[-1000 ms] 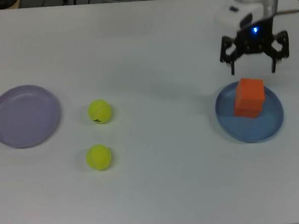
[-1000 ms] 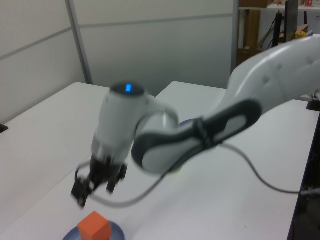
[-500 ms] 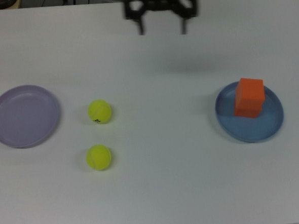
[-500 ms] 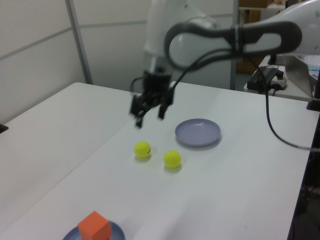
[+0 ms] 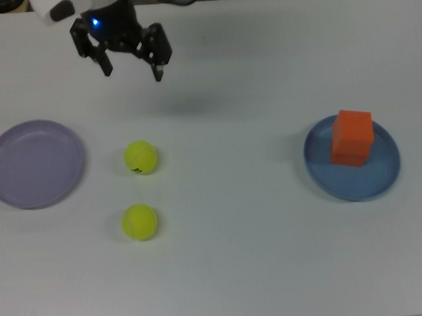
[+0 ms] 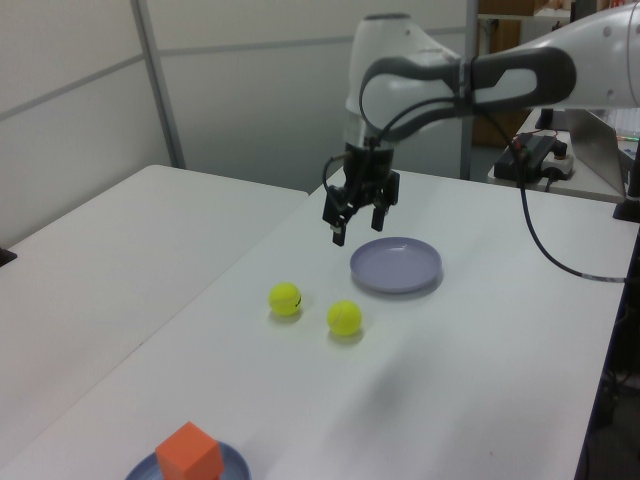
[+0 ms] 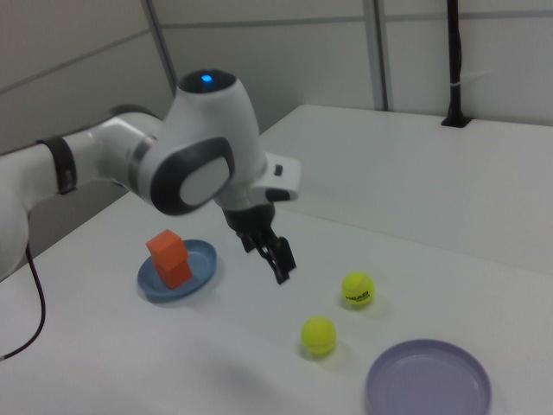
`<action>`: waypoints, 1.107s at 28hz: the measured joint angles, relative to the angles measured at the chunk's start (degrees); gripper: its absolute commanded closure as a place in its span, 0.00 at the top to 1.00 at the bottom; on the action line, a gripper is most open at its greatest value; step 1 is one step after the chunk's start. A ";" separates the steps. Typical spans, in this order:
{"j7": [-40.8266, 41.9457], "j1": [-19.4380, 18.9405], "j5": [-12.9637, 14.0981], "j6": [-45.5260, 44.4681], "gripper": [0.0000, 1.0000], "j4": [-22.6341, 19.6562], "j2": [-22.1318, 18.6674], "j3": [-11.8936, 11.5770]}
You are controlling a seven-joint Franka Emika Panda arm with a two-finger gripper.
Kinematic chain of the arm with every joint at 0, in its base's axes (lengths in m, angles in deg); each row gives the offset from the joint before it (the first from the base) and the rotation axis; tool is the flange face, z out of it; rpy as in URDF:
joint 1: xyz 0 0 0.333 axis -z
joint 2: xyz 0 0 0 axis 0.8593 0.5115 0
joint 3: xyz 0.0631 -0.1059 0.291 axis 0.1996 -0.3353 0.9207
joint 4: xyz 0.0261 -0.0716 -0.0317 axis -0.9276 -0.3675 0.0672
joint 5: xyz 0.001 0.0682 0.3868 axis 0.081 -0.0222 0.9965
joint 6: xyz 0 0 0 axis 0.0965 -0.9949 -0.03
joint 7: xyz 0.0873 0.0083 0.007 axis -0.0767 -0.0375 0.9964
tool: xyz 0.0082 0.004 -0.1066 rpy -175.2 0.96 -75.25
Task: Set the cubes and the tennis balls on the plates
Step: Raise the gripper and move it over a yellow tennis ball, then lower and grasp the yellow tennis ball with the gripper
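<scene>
An orange cube (image 5: 352,136) stands on the blue plate (image 5: 363,181) at the top view's right; in the right view the cube (image 7: 168,257) looks like one cube stacked on another. Two tennis balls (image 5: 141,156) (image 5: 139,222) lie on the table, just right of the empty lavender plate (image 5: 33,163) in the top view. My gripper (image 5: 132,72) hangs open and empty above the table, beyond the nearer ball toward the top view's upper edge. In the left view the gripper (image 6: 357,222) hovers beside the lavender plate (image 6: 395,265). In the right view the gripper (image 7: 278,258) sits between the blue plate (image 7: 200,259) and the balls (image 7: 357,289) (image 7: 318,335).
The white table (image 5: 238,256) spreads around everything. The arm (image 6: 470,80) reaches in from the left view's right, with a black cable (image 6: 545,240) hanging below it. A wall panel (image 6: 250,90) stands behind the table.
The gripper left the spot above the blue plate and swept across the table to the top view's upper left, staying open. Cube, balls and plates did not move.
</scene>
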 measured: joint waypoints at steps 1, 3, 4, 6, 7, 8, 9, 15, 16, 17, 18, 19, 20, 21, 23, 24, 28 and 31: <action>0.29 0.02 0.01 0.89 1.00 -0.65 0.23 -0.38; 0.96 0.04 0.02 2.72 1.00 -1.87 1.03 -1.24; 1.11 0.08 0.03 3.36 1.00 -2.20 1.42 -1.51; 1.35 0.14 0.03 4.61 1.00 -2.55 2.39 -1.95; 1.42 0.18 0.04 5.36 1.00 -2.68 2.96 -2.10; 1.45 0.23 0.04 6.05 1.00 -2.78 3.53 -2.19; 1.49 0.33 0.04 6.96 1.00 -2.88 4.39 -2.23; 1.51 0.46 0.04 11.13 1.00 -3.05 8.44 -2.23; 1.51 0.46 0.04 11.61 1.00 -3.04 9.01 -2.23; 1.51 0.46 0.04 12.19 1.00 -3.05 9.56 -2.22; 1.51 0.46 0.04 12.66 1.00 -3.04 10.06 -2.22; 1.51 0.46 0.04 13.14 1.00 -3.04 10.51 -2.21; 1.52 0.45 0.04 13.47 1.00 -3.04 10.88 -2.19; 1.52 0.44 0.04 13.88 1.00 -3.03 11.39 -2.16; 1.53 0.41 0.04 14.47 1.00 -3.03 11.95 -2.08; 1.53 0.38 0.04 14.71 1.00 -3.03 12.19 -2.01; 1.53 0.10 0.09 15.89 1.00 -3.03 13.19 -1.82; 1.53 -0.14 0.35 17.21 1.00 -3.03 14.02 -1.42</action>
